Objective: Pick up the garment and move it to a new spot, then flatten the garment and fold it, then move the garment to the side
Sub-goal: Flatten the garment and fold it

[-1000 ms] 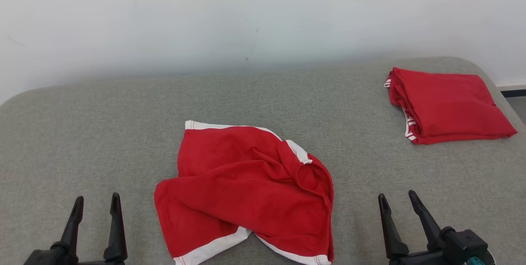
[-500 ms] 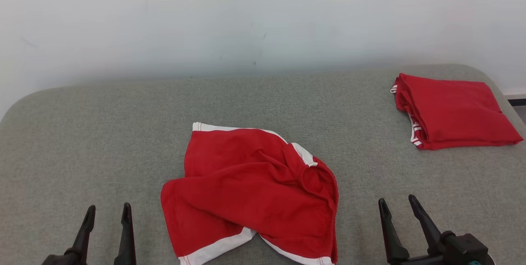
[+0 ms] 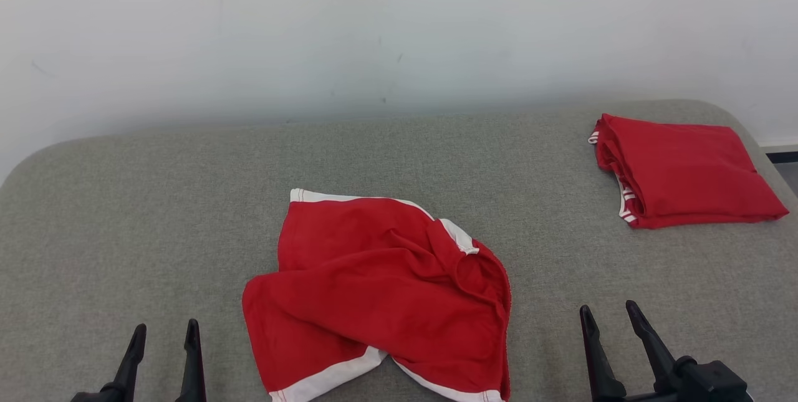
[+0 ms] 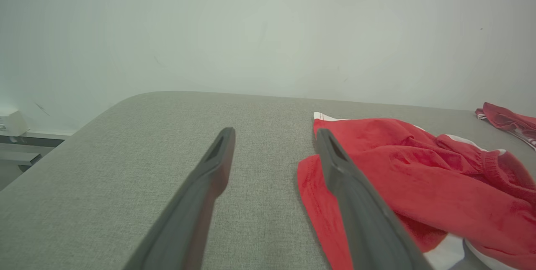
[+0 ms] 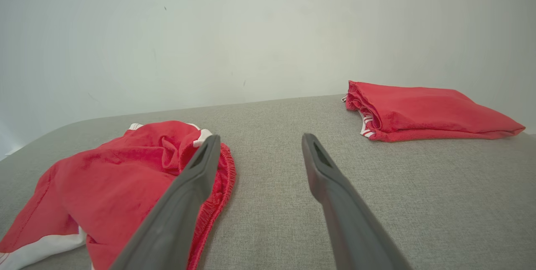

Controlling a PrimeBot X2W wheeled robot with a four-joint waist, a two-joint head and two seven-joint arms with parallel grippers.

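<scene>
Currently the crumpled red shorts (image 3: 380,302) lie near-centre on the grey worktop (image 3: 156,202), untouched. The left pincer (image 3: 166,326) and right pincer (image 3: 608,307) stand wide and empty beside them, likely poised to lift. 1 folded red garment (image 3: 682,168) sits far right.

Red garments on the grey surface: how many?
2. The crumpled garment lies in the middle; the folded garment sits at the far right. Whether that fold hides another, I cannot tell.
</scene>
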